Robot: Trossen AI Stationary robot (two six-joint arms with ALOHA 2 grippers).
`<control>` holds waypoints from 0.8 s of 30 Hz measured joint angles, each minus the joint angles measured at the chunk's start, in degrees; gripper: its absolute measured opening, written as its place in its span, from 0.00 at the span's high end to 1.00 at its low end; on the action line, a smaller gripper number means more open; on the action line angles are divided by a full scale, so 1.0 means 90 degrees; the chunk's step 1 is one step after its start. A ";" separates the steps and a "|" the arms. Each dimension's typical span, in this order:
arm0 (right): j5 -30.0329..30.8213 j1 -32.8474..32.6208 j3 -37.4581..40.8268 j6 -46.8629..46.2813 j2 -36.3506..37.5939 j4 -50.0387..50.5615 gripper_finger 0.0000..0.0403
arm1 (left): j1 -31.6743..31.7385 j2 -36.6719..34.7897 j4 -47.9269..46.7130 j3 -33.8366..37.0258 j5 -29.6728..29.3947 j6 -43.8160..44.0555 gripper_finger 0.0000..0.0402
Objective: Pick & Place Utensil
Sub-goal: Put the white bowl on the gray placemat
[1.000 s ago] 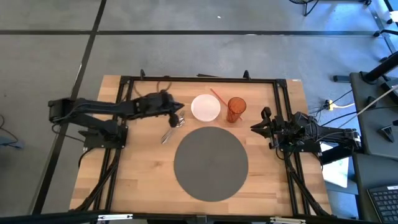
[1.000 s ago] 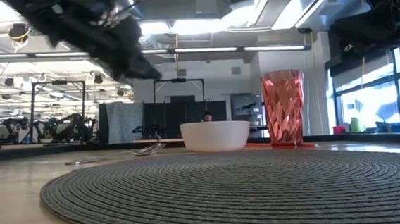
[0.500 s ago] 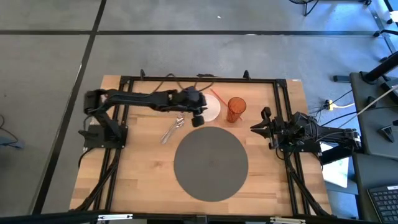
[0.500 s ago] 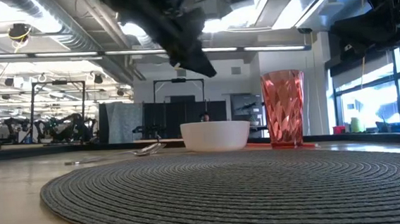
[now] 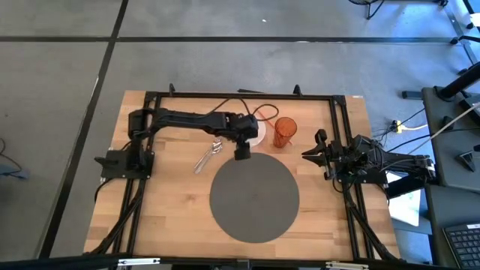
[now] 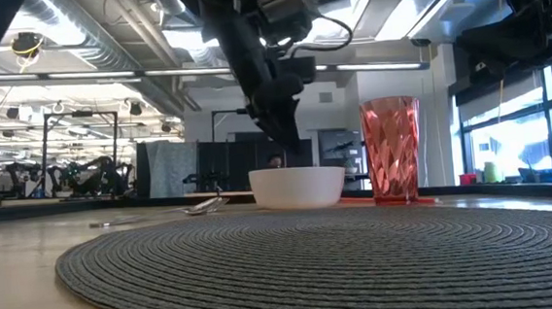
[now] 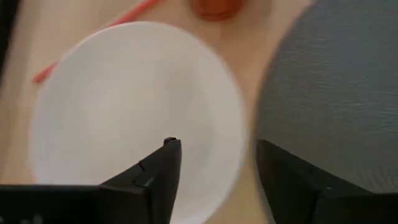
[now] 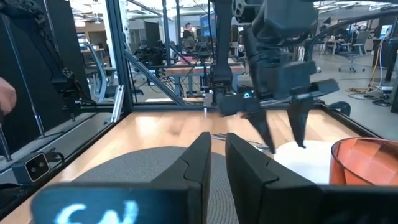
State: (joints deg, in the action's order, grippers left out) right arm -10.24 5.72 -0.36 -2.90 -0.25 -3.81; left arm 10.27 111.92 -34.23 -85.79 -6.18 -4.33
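A metal spoon and fork (image 5: 208, 157) lie flat on the wooden table, left of a white bowl (image 5: 258, 135). They also show in the low view (image 6: 192, 210). My left gripper (image 5: 241, 152) is open and points down just above the bowl's near rim (image 7: 239, 155). One finger stands over the bowl's inside and the other outside it. I cannot see it touch the bowl. In the low view its fingers (image 6: 291, 139) end a little above the bowl (image 6: 298, 187). My right gripper (image 5: 309, 152) waits slightly open at the table's right side.
An orange tumbler (image 5: 283, 133) stands right of the bowl, and a red straw (image 5: 262, 115) lies behind them. A round grey placemat (image 5: 253, 196) covers the table's middle toward the near edge. Bare wood lies left and right of the mat.
My left gripper has swung from over the spoon and fork toward the table's right, turned to point down, and come down over the bowl's near rim. The utensils and the bowl have stayed in place.
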 joint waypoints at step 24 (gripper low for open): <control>-0.0048 0.0000 0.0000 -0.0158 0.0000 0.0005 0.87 | 0.0192 0.0255 -0.0063 -0.0013 0.0417 -0.0200 0.45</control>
State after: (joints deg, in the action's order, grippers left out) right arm -10.67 5.72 -0.36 -4.32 -0.25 -3.77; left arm 11.99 114.21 -34.79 -85.91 -2.43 -6.13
